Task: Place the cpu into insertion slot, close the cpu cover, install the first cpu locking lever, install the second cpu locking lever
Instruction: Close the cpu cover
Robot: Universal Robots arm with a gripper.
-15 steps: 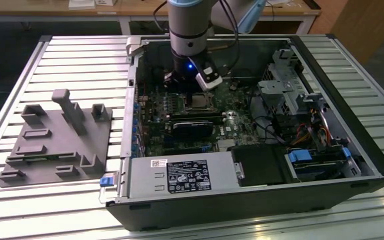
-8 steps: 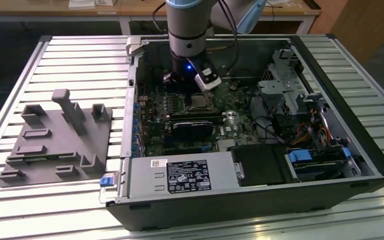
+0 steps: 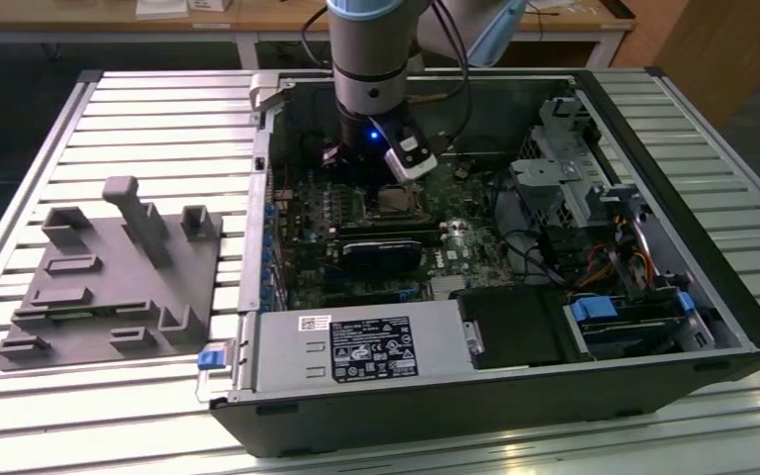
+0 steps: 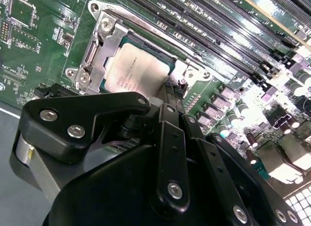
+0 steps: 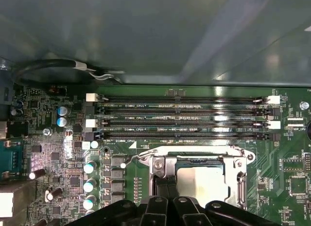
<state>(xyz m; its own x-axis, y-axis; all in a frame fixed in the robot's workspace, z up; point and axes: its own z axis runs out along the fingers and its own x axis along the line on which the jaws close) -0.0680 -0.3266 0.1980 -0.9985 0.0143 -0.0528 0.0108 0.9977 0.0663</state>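
cpu (image 4: 138, 73) sits in insertion slot (image 3: 391, 203) on green mobo (image 4: 29, 51), cpu cover (image 5: 240, 184) framing it. gripper (image 4: 171, 92) fingers (image 5: 162, 187) clenched together, nothing betw them, tips at slot edge right beside cpu. PC case (image 3: 486, 416) lies open on bench (image 3: 155, 119).

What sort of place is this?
Probably a robotics lab or workshop: a robot arm reaches into an open desktop computer case on a slatted metal table, with a grey parts fixture beside it and wooden desks behind.
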